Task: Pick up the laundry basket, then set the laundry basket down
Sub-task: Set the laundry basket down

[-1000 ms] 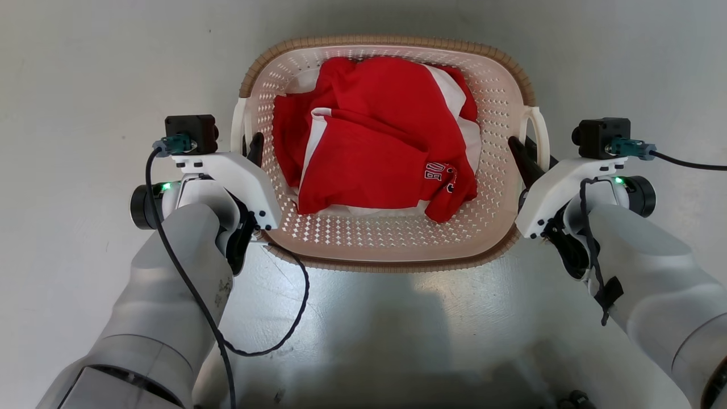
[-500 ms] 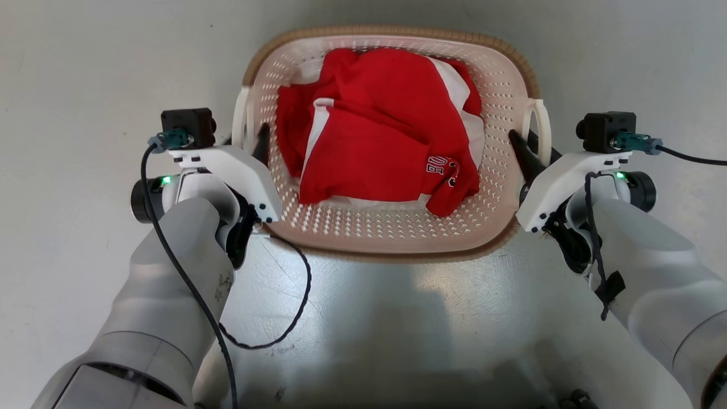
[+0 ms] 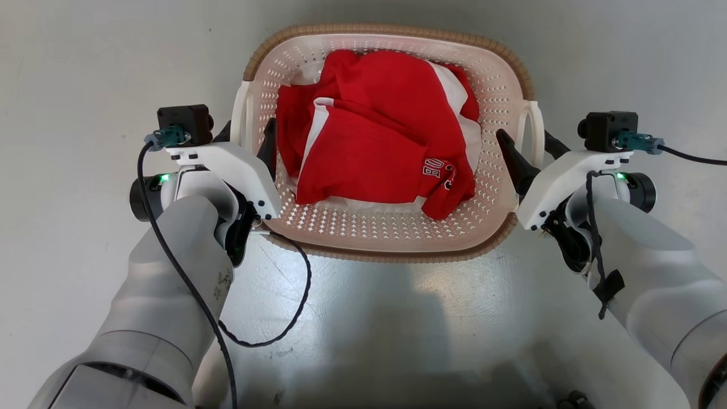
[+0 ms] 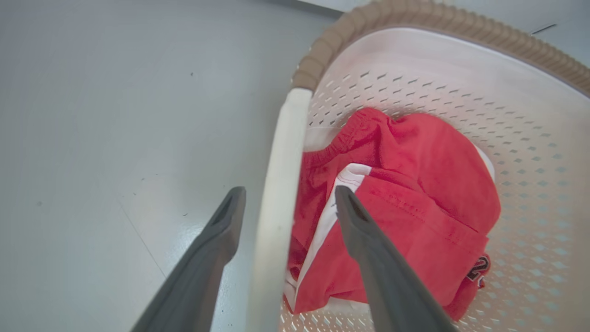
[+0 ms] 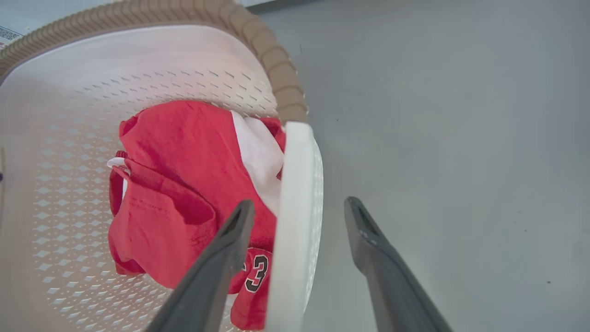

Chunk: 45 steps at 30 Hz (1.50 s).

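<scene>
The laundry basket (image 3: 392, 230) is seen resting on the floor (image 3: 85, 68) straight ahead, its two sides straddled yet ungripped by the released left hand (image 3: 246, 132) and right hand (image 3: 525, 139), so nothing is carried, and whether lifting is pending or finished cannot be told.

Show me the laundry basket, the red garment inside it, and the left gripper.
laundry basket (image 3: 392, 257), head view, near brown rim.
red garment (image 3: 369, 153), head view, middle of the cloth.
left gripper (image 4: 290, 191), left wrist view, midway between its fingertips.
</scene>
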### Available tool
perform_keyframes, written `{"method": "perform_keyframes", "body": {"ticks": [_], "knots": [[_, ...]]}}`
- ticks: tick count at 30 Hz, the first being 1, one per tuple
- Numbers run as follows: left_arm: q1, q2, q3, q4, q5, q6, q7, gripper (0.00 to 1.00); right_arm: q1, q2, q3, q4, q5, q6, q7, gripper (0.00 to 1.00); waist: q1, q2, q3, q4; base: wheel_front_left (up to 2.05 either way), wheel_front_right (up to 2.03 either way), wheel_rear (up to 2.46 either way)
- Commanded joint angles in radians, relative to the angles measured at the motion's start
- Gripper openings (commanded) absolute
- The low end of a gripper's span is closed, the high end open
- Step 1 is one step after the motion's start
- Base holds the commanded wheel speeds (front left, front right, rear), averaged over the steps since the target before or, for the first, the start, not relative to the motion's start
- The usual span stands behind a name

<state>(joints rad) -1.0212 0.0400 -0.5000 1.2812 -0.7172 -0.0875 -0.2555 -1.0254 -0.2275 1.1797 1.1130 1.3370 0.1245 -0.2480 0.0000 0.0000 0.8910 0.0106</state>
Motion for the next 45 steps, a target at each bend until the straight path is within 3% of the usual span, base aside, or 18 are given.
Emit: {"method": "perform_keyframes", "body": {"ticks": [1,10,22,36,45], "knots": [[0.016,0.032,0.020,-0.007,0.015,0.007,-0.006,1.00,0.057,0.007,-0.005,0.001,-0.014,0.006,-0.014,1.00,0.0000,0.0000,-0.006,-0.004,0.00,0.00,0.00],[0.062,0.046,0.045,-0.014,0.027,0.005,-0.006,1.00,0.086,0.017,-0.071,0.002,-0.061,0.006,-0.014,1.00,0.0000,0.0000,-0.082,-0.021,0.00,0.00,0.00],[0.166,0.087,0.112,-0.124,0.075,-0.006,-0.006,1.00,0.144,0.030,-0.187,-0.057,-0.150,0.006,-0.014,1.00,0.0000,0.0000,-0.234,-0.054,0.00,0.00,0.00],[0.336,0.114,0.222,-0.304,0.204,-0.029,-0.006,1.00,0.317,0.016,-0.432,-0.178,-0.380,0.006,-0.014,1.00,0.0000,0.0000,-0.499,-0.074,0.00,0.00,0.00],[0.476,0.096,0.321,-0.455,0.272,-0.035,-0.006,1.00,0.461,0.031,-0.637,-0.322,-0.574,0.006,-0.014,1.00,0.0000,0.0000,-0.656,-0.070,0.00,0.00,0.00]]}}
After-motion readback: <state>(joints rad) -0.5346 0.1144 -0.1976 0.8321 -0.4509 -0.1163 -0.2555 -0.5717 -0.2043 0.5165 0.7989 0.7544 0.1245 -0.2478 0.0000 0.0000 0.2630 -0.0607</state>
